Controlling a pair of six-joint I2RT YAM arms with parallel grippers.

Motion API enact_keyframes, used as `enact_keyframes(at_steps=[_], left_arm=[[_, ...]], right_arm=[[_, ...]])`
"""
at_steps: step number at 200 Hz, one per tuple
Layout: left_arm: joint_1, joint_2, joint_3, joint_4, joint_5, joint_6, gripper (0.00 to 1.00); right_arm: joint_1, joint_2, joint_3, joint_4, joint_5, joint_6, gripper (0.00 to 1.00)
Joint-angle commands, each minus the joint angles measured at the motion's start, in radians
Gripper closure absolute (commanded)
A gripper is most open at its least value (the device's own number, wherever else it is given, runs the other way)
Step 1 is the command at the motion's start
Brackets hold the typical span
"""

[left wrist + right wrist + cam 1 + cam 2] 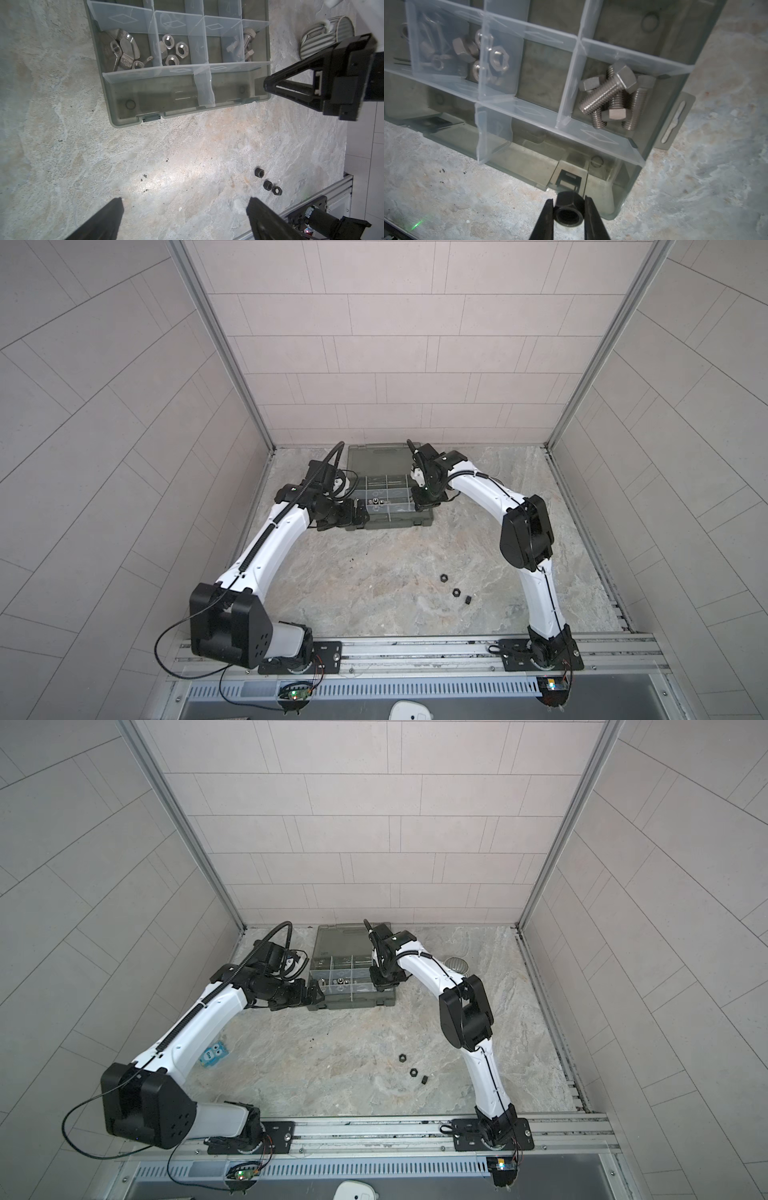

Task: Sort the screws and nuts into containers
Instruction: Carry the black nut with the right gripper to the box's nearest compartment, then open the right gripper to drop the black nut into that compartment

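We hold a black nut [569, 215] pinched in the right gripper [569, 200], just beside the case [623, 187] front wall; screws [608, 93] fill a right-edge compartment. Three loose nuts [456, 593] lie on the table [365, 572] at the case's five o'clock. The left gripper [185, 200] gapes, empty.

In both top views the scene is brightly and evenly lit by diffuse light from above; only faint, soft-edged shadows are cast on the mottled grey stone-patterned bench [374, 572] [332, 1060]. The joints of the pale tiled walls [104, 406] run straight, with no visible bowing. In the left wrist view a bright glare patch [166, 176] is recorded on the bench, and the dark fingers [104, 220] of the left gripper [185, 220] are out of focus. In the right wrist view the black metal hex nut [569, 214] is rendered sharp, whereas the silver hex nuts [500, 59] behind the clear plastic dividers [571, 83] are hazed by reflections. A small green light spot [417, 224] is noted on the bench.
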Motion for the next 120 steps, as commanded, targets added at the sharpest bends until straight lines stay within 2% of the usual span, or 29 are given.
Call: enact_keyframes(at_steps=[1, 14, 32, 48, 85, 120], left_arm=[[0.001, 0.003, 0.030, -0.029, -0.023, 0.008, 0.00], [0.001, 0.008, 0.033, -0.028, -0.022, 0.006, 0.00], [0.001, 0.017, 0.040, -0.025, -0.014, 0.001, 0.00], [0.001, 0.021, 0.043, -0.019, -0.003, 0.001, 0.00], [-0.001, 0.021, 0.037, -0.011, 0.000, -0.013, 0.00], [-0.006, -0.001, 0.002, 0.024, 0.016, -0.047, 0.00]], right_arm=[[-0.002, 0.012, 0.028, -0.036, -0.008, -0.014, 0.77], [-0.007, 0.020, 0.031, -0.036, -0.014, -0.015, 0.72], [-0.010, 0.016, 0.029, -0.032, -0.017, -0.019, 0.54], [-0.011, -0.001, 0.017, -0.028, -0.005, -0.025, 0.43], [-0.017, -0.073, -0.055, -0.037, 0.017, -0.038, 0.42], [-0.014, -0.256, -0.351, 0.020, 0.025, -0.022, 0.44]])
